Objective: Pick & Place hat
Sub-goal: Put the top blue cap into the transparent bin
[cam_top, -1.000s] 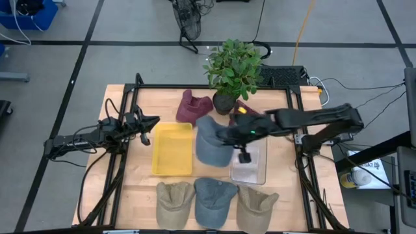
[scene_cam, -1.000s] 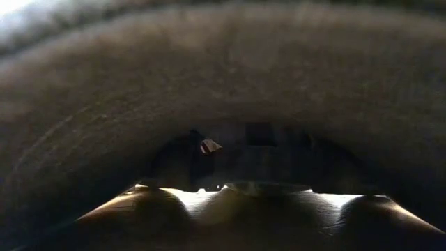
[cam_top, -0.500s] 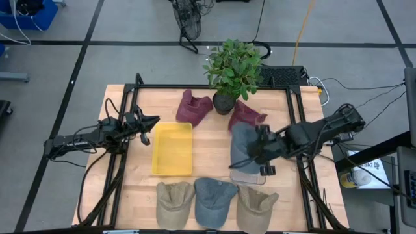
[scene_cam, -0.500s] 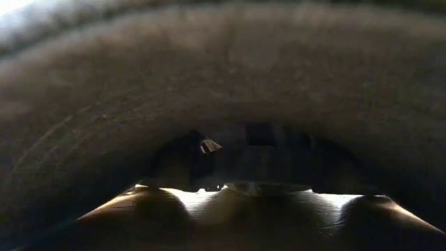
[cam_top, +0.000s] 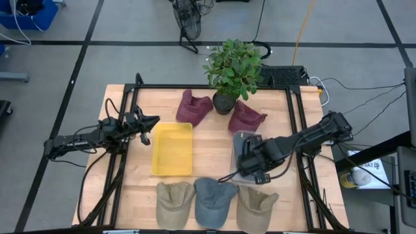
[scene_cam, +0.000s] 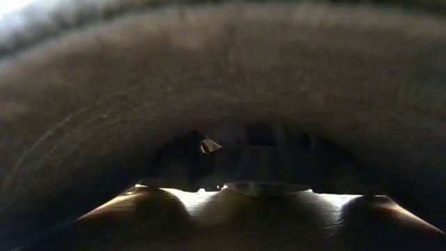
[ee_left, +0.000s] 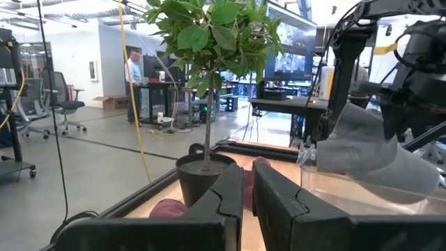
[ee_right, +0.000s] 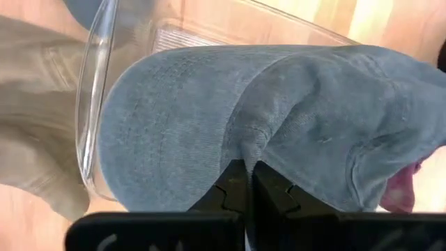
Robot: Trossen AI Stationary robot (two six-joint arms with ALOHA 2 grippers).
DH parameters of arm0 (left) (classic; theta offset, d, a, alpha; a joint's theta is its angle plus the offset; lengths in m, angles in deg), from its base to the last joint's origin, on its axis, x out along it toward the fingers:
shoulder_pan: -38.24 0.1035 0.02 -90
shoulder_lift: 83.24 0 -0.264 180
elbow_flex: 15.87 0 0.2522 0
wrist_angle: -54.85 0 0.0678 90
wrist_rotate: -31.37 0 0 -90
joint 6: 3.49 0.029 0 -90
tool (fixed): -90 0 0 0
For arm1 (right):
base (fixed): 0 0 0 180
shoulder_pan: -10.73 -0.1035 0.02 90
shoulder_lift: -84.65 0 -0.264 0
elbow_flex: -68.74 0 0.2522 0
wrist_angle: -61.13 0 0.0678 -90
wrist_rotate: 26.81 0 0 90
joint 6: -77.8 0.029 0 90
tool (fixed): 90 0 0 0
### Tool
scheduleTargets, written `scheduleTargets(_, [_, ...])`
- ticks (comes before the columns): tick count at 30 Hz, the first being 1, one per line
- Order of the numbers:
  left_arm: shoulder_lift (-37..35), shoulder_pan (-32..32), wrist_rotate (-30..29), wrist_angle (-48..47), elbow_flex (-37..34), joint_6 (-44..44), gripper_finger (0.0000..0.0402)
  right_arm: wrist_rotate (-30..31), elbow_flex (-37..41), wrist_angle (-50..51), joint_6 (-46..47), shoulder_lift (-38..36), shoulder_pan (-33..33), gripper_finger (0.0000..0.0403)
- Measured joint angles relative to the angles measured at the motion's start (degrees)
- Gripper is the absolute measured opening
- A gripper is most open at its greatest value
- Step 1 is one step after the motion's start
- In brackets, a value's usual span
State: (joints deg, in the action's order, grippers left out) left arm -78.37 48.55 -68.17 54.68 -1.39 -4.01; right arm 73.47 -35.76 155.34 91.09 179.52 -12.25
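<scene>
Grey hat (cam_top: 245,148) now sits over the clear bin (cam_top: 239,174) on the right half of the tabletop (cam_top: 214,140), with the right claw (cam_top: 249,170) clenched on a fold of its fabric. A second ago the same hat hung above the middle of the tabletop, between the yellow tray (cam_top: 173,149) and the bin; half a second ago it was over the bin's far end. The right arm has carried it to the right and nearer, and has come down low. In the right wrist view the hat (ee_right: 265,118) lies across the bin's clear wall (ee_right: 94,104), so it looks to be going in or already resting inside. My judgement is that the carry is nearly done and only the release is left.

The left claw (cam_top: 151,122) waits at the left edge of the tabletop, fingers (ee_left: 223,199) almost closed on nothing, and has not moved.

Counting what is on the tabletop:
- Hats: six in all. Two maroon hats (cam_top: 194,106) lie at the far side beside the pot, one grey hat is in the claw, and three sit along the near edge: a tan hat (cam_top: 174,198), another grey hat (cam_top: 214,198) and a second tan hat (cam_top: 257,205).
- Containers: two, one yellow tray and one clear bin.
- Plants: one potted plant (cam_top: 232,68) at the far edge.

The low view is blocked by something dark and shows nothing useful.
</scene>
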Motion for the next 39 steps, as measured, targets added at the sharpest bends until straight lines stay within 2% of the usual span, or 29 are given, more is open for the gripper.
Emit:
scheduleTargets(13, [0.0,0.0,0.0,0.0,0.0,0.0,0.0037,-0.1,0.3,-4.4,-4.9,6.1,0.9,0.0])
scheduleTargets(17, [0.0,0.0,0.0,0.0,0.0,0.0,0.0037,-2.8,3.2,-4.9,-5.5,6.1,1.7,0.0])
scheduleTargets(27, [0.0,0.0,0.0,0.0,0.0,0.0,0.0037,-2.8,11.8,-12.2,-9.7,5.8,2.7,0.0])
scheduleTargets(39, [0.0,0.0,0.0,0.0,0.0,0.4,0.0037,-2.8,15.7,-16.9,-10.0,5.8,3.2,0.0])
